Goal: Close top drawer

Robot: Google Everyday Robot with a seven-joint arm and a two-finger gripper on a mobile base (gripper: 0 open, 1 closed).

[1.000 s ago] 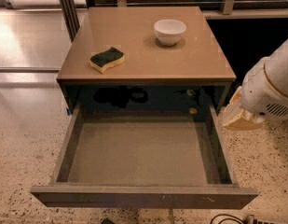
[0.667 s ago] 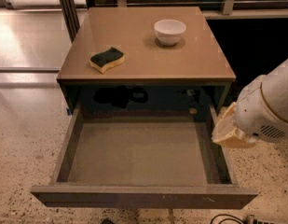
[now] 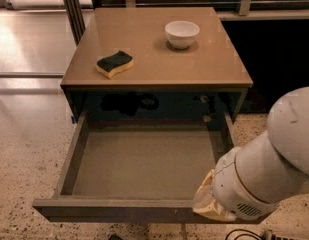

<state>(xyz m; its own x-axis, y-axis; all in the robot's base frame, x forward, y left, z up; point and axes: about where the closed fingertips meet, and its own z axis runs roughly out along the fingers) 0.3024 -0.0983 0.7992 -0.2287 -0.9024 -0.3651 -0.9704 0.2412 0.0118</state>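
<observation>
The top drawer (image 3: 139, 169) is pulled far out of the brown cabinet (image 3: 159, 59). Its grey inner floor is bare and its flat front panel (image 3: 114, 210) faces me at the bottom of the view. My white arm (image 3: 274, 159) reaches in from the right. The gripper (image 3: 210, 204) sits at the drawer's front right corner, right by the front panel; only its pale yellowish end shows under the wrist.
A white bowl (image 3: 182, 34) stands at the back right of the cabinet top. A yellow sponge with a dark green top (image 3: 114, 63) lies at its left. Speckled floor (image 3: 24, 159) surrounds the cabinet. Cables (image 3: 244, 234) lie on the floor at the bottom right.
My arm has swung from the drawer's right side forward and down to its front right corner. The drawer has not visibly moved.
</observation>
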